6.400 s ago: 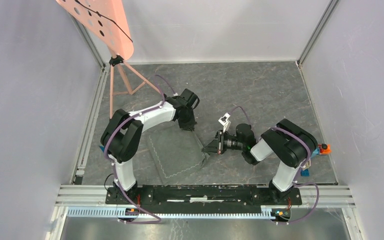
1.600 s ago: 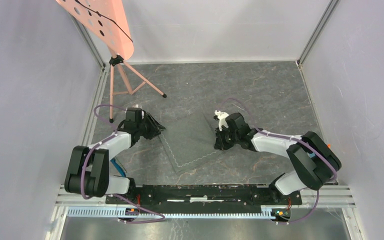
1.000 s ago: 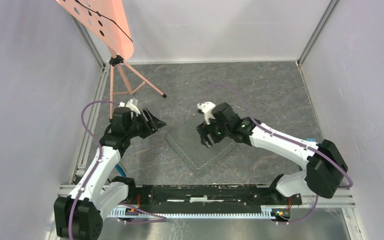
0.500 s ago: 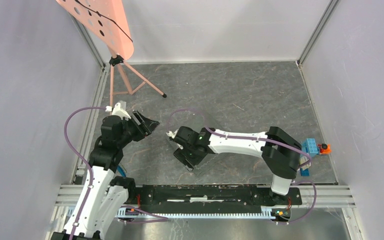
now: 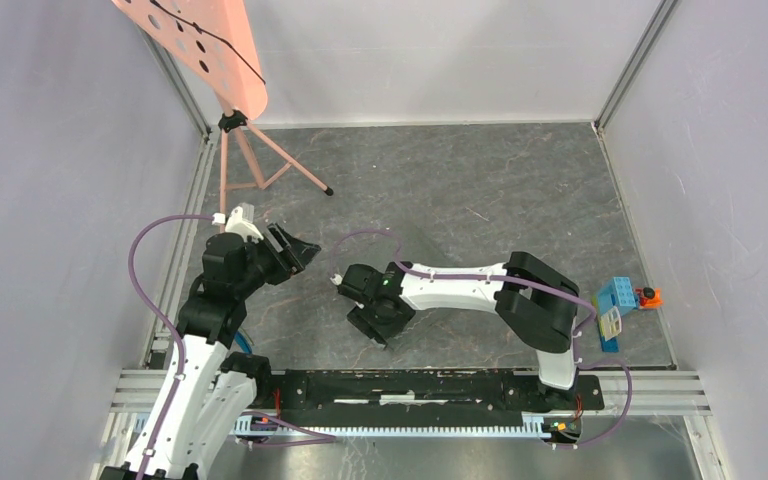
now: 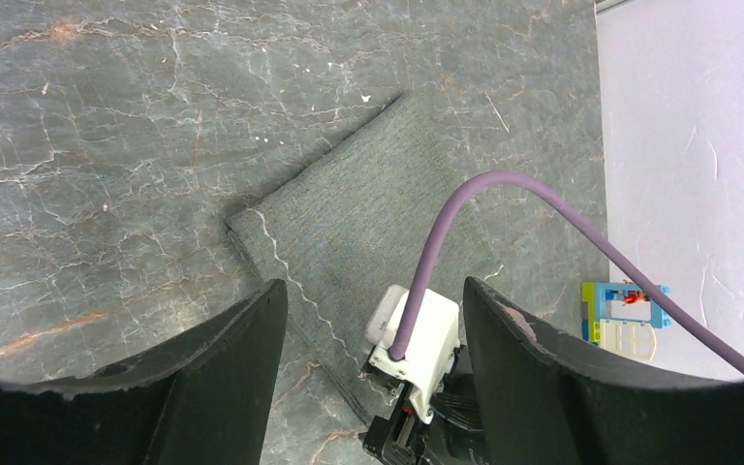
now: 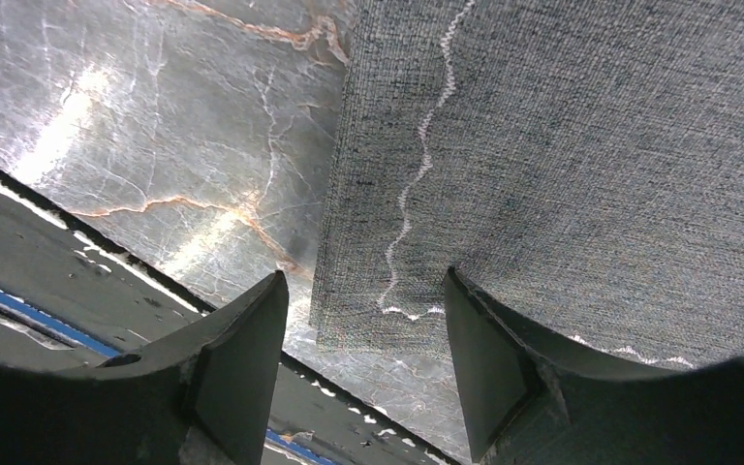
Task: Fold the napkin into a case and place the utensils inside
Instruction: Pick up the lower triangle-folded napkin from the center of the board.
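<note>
**Right claw.** The right claw (image 7: 363, 281) stands with its jaws apart and nothing gripped. They straddle the near corner of the napkin (image 7: 591, 145). The cloth lies flat beneath them and has not been pinched. In the overhead view this claw (image 5: 368, 322) reaches low across from its own side.

**Left claw.** The left claw (image 6: 373, 286) is also spread and empty. It is raised well clear of the napkin, on the napkin's left side, and looks down over it.

**Napkin.** The napkin (image 6: 368, 203) is spread on the worktop (image 5: 480, 180), set cornerwise, with one corner toward the arms. A pale zigzag stitch runs along its hem. No pouch shape is evident, so the folding is judged to be at an early stage.

**Handling.** The cloth is judged light, limp and coarse-woven. It should grip well but will sag and drag if lifted by one point only. The best hold is the stitched hem at the near corner, where the edge is thicker. A shallow pinch there risks catching only the top threads and slipping off.

**Other items.** The utensils cannot be identified in these views. A blue-and-white toy block (image 5: 620, 305) sits well to the napkin's right, and a pink stand (image 5: 245, 150) is beyond its far left.
</note>
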`<control>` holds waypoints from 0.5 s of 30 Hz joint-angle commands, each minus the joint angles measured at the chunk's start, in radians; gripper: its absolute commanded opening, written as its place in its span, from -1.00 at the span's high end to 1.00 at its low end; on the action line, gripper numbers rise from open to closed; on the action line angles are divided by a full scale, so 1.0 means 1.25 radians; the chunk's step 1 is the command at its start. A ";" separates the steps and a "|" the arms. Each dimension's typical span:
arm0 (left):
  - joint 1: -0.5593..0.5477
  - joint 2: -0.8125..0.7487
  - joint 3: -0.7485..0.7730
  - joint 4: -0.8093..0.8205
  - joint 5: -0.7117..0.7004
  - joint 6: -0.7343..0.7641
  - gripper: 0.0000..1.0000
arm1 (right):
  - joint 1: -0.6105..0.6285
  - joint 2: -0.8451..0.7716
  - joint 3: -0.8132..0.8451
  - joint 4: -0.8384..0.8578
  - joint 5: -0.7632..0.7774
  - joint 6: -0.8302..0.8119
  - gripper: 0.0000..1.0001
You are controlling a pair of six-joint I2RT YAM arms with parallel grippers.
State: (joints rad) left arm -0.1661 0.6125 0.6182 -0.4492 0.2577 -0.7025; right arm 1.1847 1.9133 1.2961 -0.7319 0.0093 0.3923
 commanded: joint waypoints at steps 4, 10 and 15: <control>-0.009 -0.002 0.017 0.005 -0.023 0.046 -0.48 | 0.002 0.028 0.007 0.005 0.031 0.006 -0.25; -0.009 0.002 0.016 0.002 -0.029 0.048 -0.48 | 0.007 0.038 -0.024 0.019 0.109 0.024 0.37; -0.009 0.012 0.007 0.004 -0.026 0.034 -0.50 | 0.009 0.008 -0.057 0.063 0.146 0.028 0.81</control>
State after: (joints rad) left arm -0.1761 0.6201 0.6182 -0.4580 0.2363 -0.7021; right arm 1.1889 1.9194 1.2877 -0.7277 0.1093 0.4118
